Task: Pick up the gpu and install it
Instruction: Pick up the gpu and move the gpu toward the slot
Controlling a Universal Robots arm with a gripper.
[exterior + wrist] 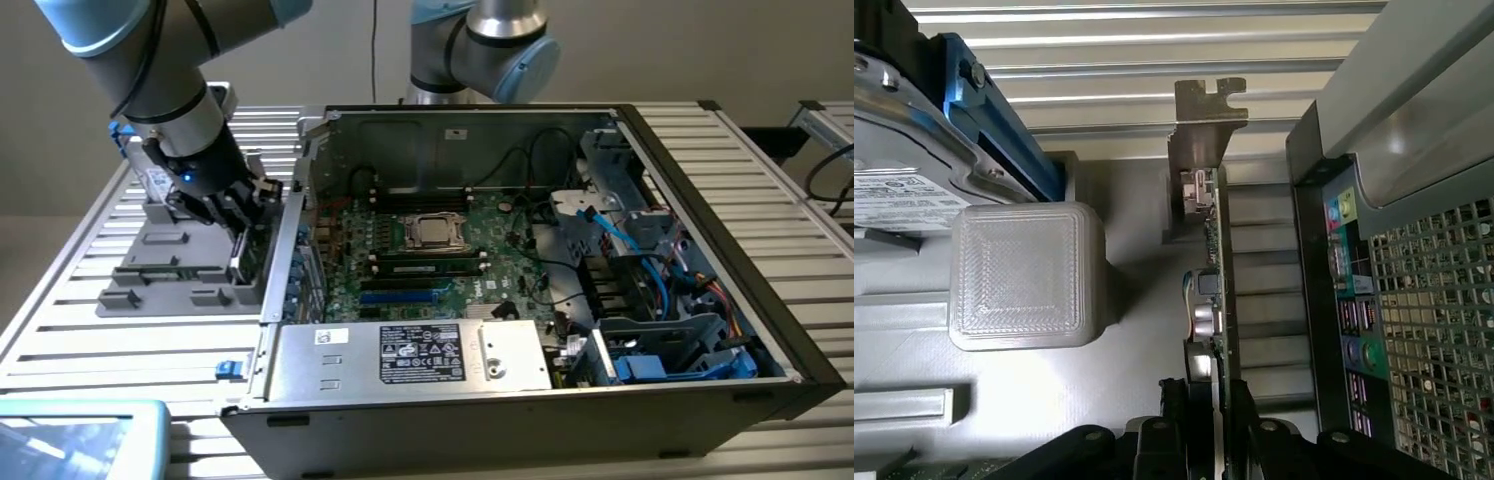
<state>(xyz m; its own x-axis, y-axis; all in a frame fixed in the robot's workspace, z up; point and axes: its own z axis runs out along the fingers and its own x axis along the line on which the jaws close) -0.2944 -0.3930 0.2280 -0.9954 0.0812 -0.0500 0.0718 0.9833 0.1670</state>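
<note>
Fingers [1176, 415] tight on the edge-on gpu [1214, 290]

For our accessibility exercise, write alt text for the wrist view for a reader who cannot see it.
The gripper grips the gpu, which stands on edge over a grey tray, its silver bracket at the far end. A computer case stands beside it.

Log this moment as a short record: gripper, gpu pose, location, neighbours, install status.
gripper: gripper shut on the gpu, clamped on both faces
gpu pose: standing on edge, silver bracket at the end away from the gripper
location: over the gray holder tray, outside the computer case, beside its rear port panel
neighbours: hard drive in a blue carrier on the same tray
install status: not yet in the motherboard
</note>
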